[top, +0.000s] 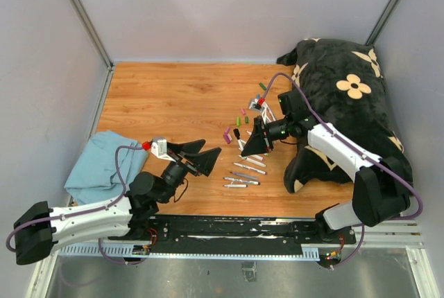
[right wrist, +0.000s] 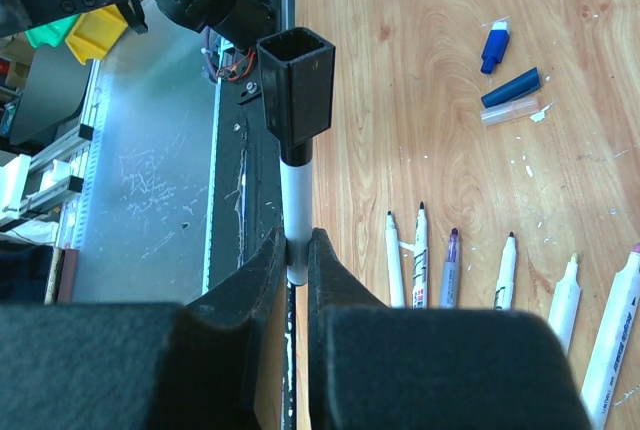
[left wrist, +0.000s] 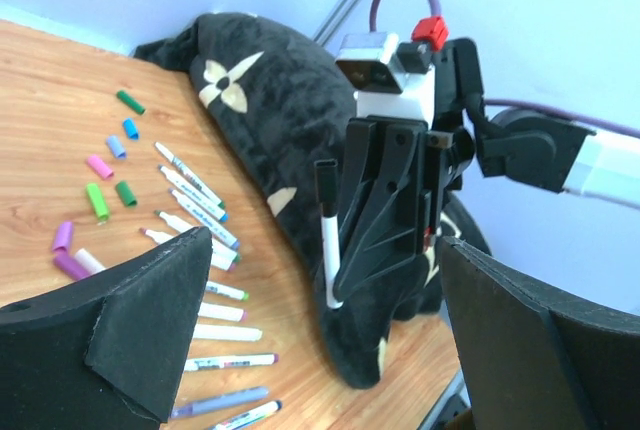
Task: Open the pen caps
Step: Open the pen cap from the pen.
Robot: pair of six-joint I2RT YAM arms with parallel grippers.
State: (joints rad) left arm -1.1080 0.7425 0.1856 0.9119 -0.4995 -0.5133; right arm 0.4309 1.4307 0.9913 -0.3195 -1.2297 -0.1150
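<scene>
Wooden table [top: 173,97] carries pen caps [left wrist: 97,200], pens [left wrist: 190,185], blue cloth [top: 100,163] and black flowered plush [top: 347,104].

I find no word, brand or number that I can read anywhere. The pen barrels [right wrist: 421,275] at the lower right of my right wrist view carry small dark print, too fine and blurred to make out.
</scene>
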